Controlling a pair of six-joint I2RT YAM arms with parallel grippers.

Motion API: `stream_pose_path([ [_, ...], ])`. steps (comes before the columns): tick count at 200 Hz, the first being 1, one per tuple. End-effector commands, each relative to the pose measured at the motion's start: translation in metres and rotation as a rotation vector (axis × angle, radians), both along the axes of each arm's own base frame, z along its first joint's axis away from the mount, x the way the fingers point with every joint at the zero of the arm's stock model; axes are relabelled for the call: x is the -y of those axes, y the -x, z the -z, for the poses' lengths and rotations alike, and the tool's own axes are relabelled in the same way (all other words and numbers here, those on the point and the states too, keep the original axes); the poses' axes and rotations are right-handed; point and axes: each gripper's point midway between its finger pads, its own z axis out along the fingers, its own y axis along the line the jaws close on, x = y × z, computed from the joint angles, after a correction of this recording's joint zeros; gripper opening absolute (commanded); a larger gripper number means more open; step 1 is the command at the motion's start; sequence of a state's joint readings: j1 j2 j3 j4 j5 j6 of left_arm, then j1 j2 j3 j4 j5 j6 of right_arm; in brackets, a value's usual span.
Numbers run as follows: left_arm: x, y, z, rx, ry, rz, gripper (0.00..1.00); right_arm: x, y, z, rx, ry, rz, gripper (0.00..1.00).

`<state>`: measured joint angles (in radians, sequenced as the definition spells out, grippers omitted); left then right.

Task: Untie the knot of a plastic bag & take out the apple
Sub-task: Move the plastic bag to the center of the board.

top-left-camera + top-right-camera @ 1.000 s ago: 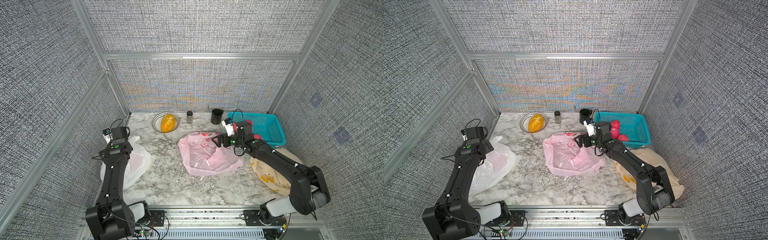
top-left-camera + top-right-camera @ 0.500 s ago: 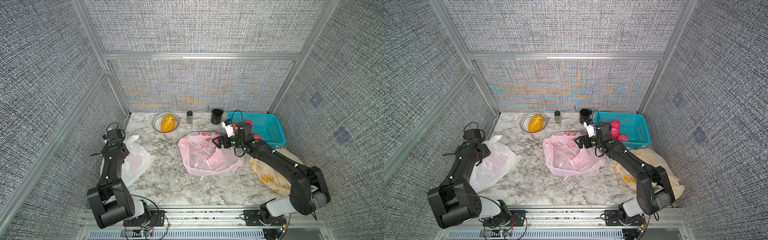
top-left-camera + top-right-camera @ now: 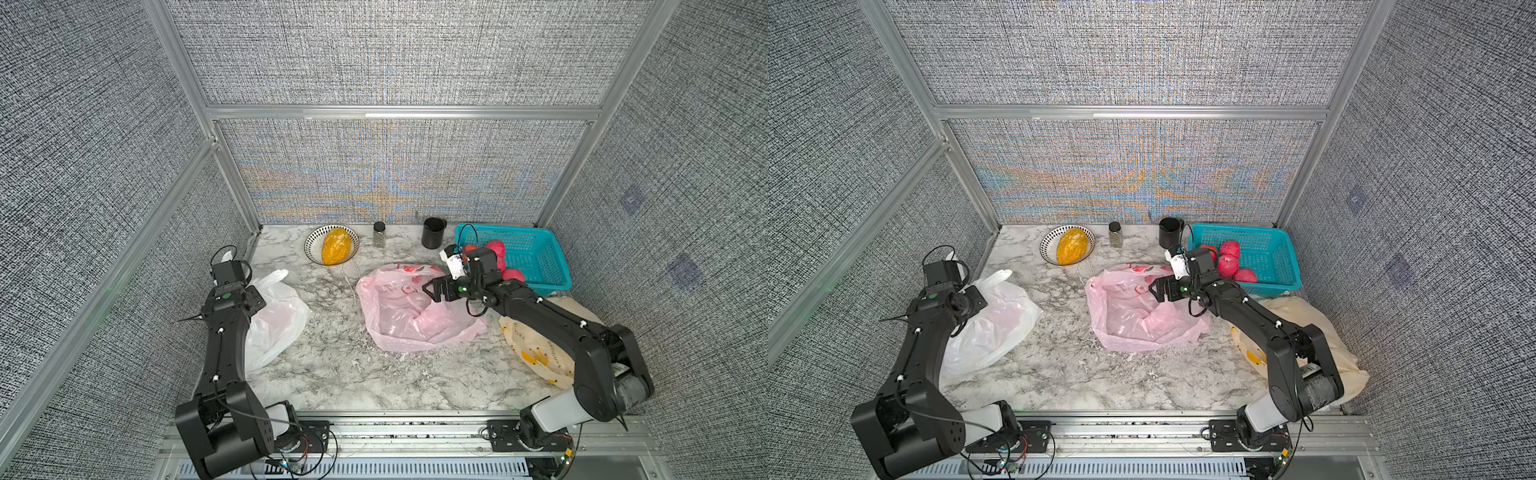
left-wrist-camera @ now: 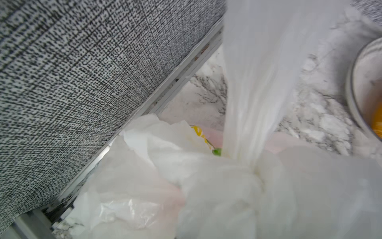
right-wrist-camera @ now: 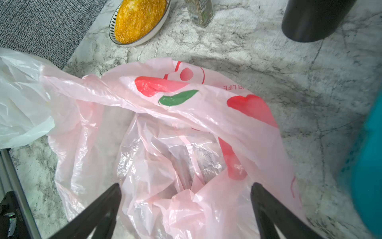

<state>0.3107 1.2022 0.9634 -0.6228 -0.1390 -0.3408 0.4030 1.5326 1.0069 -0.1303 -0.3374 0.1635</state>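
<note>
A white plastic bag [image 3: 276, 320] [image 3: 992, 324] lies at the table's left edge. Its knot [image 4: 248, 173] fills the left wrist view, with one handle strip [image 4: 254, 82] stretched away from it. My left gripper [image 3: 259, 301] [image 3: 973, 301] is pressed into the bag's top and shut on the plastic, its fingers hidden by the bag. The apple is hidden; only a faint pink tint shows through the plastic. My right gripper [image 3: 432, 291] [image 3: 1156, 291] [image 5: 186, 186] hangs open over a pink bag [image 3: 411, 316] [image 5: 165, 128] that lies open mid-table.
A teal basket [image 3: 536, 257] with several red fruits stands at the back right. A cream bag [image 3: 536, 349] lies under the right arm. Along the back stand a bowl [image 3: 311, 245] with a yellow lump, a small jar [image 3: 379, 233] and a black cup [image 3: 433, 232]. The left wall is close to the left arm.
My left gripper went from open to shut at the white bag's top, and the left arm shifted around it. The right arm dipped slightly and the pink bag stayed put.
</note>
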Motion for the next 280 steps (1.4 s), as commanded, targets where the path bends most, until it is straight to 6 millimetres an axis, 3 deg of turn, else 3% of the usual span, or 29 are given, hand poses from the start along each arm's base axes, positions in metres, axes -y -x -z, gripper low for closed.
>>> stream_pose_path([
  [1, 0.02, -0.004, -0.016, 0.102, 0.059, 0.065, 0.0, -0.008, 0.005, 0.015, -0.045, 0.001, -0.012, 0.97],
  [34, 0.042, -0.001, -0.048, 0.203, 0.065, 0.121, 0.0, -0.021, 0.006, 0.045, -0.114, -0.004, -0.017, 0.95],
  [74, 0.062, 0.0, -0.093, 0.315, 0.055, 0.182, 0.0, -0.066, 0.013, 0.08, -0.204, -0.005, -0.13, 0.94],
  [104, 0.08, 0.002, -0.134, 0.404, 0.033, 0.241, 0.0, -0.123, 0.021, 0.092, -0.253, -0.029, -0.25, 0.93],
  [149, 0.097, 0.004, -0.197, 0.532, 0.019, 0.311, 0.0, -0.216, 0.033, 0.091, -0.276, -0.078, -0.427, 0.93],
  [168, 0.109, 0.002, -0.21, 0.556, 0.037, 0.351, 0.0, -0.255, 0.036, 0.086, -0.267, -0.107, -0.496, 0.93],
  [185, 0.122, 0.0, -0.216, 0.567, 0.056, 0.39, 0.0, -0.278, 0.036, 0.074, -0.253, -0.165, -0.538, 0.93],
  [197, 0.13, -0.002, -0.218, 0.573, 0.065, 0.412, 0.0, -0.285, 0.037, 0.056, -0.219, -0.227, -0.569, 0.93],
  [220, 0.144, -0.005, -0.223, 0.593, 0.08, 0.444, 0.0, -0.281, 0.043, 0.028, -0.153, -0.249, -0.6, 0.96],
  [256, 0.152, -0.009, -0.241, 0.639, 0.076, 0.461, 0.0, -0.254, 0.062, 0.003, -0.096, -0.231, -0.61, 0.98],
  [280, 0.156, -0.005, -0.259, 0.684, 0.079, 0.47, 0.0, -0.247, 0.07, -0.006, -0.09, -0.258, -0.604, 0.98],
])
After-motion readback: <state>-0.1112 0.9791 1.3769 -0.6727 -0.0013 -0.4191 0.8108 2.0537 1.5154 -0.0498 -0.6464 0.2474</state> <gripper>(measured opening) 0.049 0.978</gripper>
